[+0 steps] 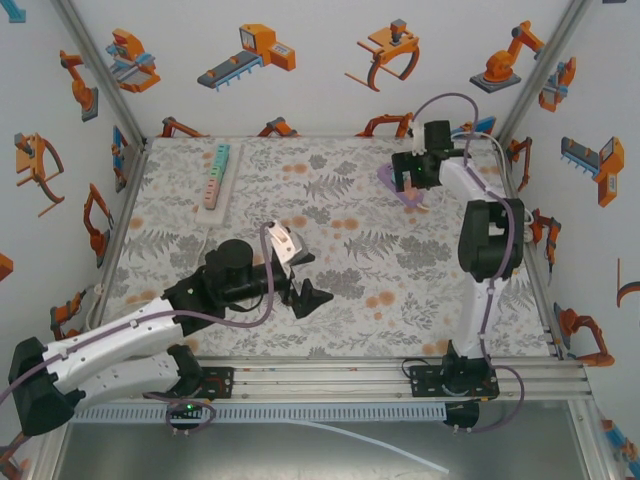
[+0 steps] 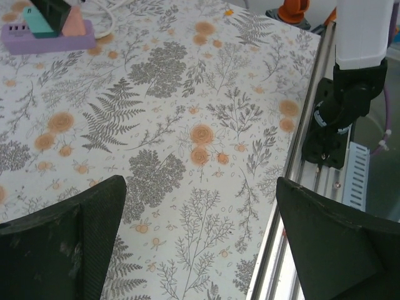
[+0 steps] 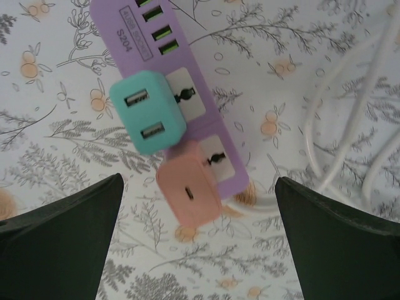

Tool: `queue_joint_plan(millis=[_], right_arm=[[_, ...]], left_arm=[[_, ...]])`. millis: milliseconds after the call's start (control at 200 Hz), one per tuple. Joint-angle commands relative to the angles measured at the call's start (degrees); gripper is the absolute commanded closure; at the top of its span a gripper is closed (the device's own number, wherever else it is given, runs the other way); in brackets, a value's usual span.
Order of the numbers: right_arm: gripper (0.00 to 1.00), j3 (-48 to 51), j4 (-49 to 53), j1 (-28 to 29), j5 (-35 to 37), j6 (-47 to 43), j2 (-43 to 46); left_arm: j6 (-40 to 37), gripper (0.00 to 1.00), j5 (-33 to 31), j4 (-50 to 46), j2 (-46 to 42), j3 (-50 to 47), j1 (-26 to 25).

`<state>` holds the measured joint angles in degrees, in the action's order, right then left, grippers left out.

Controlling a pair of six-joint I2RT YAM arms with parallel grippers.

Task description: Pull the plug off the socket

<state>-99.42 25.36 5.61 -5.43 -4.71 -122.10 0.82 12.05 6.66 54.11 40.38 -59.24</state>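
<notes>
A purple power strip lies on the floral table at the back right, and it is also seen as the purple strip and the purple strip. A teal USB plug and a salmon plug sit in its two sockets, side by side. My right gripper hovers open above the salmon plug, its fingers wide on either side and not touching it. From above, the right gripper is over the strip's near end. My left gripper moves, open, high above the table's middle, holding nothing.
A white cable loops on the table right of the purple strip. A second, pastel power strip lies at the back left. The right arm's base stands on the metal rail along the near edge. Walls enclose three sides.
</notes>
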Motion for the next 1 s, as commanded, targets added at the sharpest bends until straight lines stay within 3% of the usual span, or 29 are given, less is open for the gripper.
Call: queue_joint_plan(millis=[0, 190, 355, 431, 721, 991], right_arm=[[0.01, -7.68, 5.39, 0.36, -1.41, -5.4, -4.63], [0.02, -20.86, 16.33, 1.22, -2.65, -7.29, -14.62], [0.34, -21.75, 17.44, 2.15, -1.52, -9.11, -15.09], [0.4, -20.27, 17.6, 2.86, -1.82, -11.18, -13.9], [0.5, -7.87, 15.51, 7.64, -3.8, -15.01, -3.55], [0.59, 16.99, 0.98, 18.6, -4.54, -16.13, 13.85]], left_arm=[[-4.75, 0.03, -0.13, 1.08, 1.39, 2.36, -0.61], [-5.17, 0.03, -4.16, -1.64, 0.98, 3.03, -0.61], [-4.51, 0.03, -8.31, -6.1, -1.68, 2.04, -0.59], [-3.68, 0.03, -9.93, -7.72, -3.36, 1.38, -0.58], [-2.17, 0.03, -14.32, -17.39, -7.73, 1.66, -0.61], [-14.88, 0.03, -9.76, -35.38, -11.85, 4.98, -0.61]])
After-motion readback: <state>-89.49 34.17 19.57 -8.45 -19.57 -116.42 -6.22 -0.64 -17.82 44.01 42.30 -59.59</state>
